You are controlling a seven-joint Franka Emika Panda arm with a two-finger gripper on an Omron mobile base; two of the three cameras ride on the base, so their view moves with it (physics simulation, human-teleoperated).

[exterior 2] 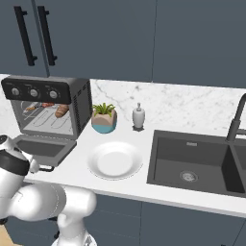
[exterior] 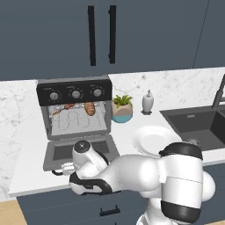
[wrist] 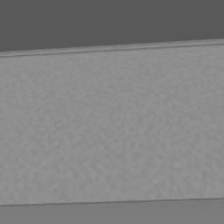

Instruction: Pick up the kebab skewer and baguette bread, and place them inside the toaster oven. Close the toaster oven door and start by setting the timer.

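two-finger gripper (exterior: 66, 168) low at front edge of dropped door, by black bar handle; jaw spread hidden, cannot tell | grey-framed glass toaster oven door (exterior: 61, 150) folded down flat | boxy grey-silver toaster oven (exterior: 74, 93) open | golden-brown baguette bread (exterior: 89, 108) and thin kebab skewer (exterior: 66, 107) on wire rack inside | white round plate (exterior 2: 115, 161) on counter, right of oven

White plate (exterior 2: 115, 161) lies on the surface just left of the dark sink (exterior 2: 192, 163); potted plant (exterior 2: 104, 118) and soap dispenser (exterior 2: 138, 116) stand behind the plate.
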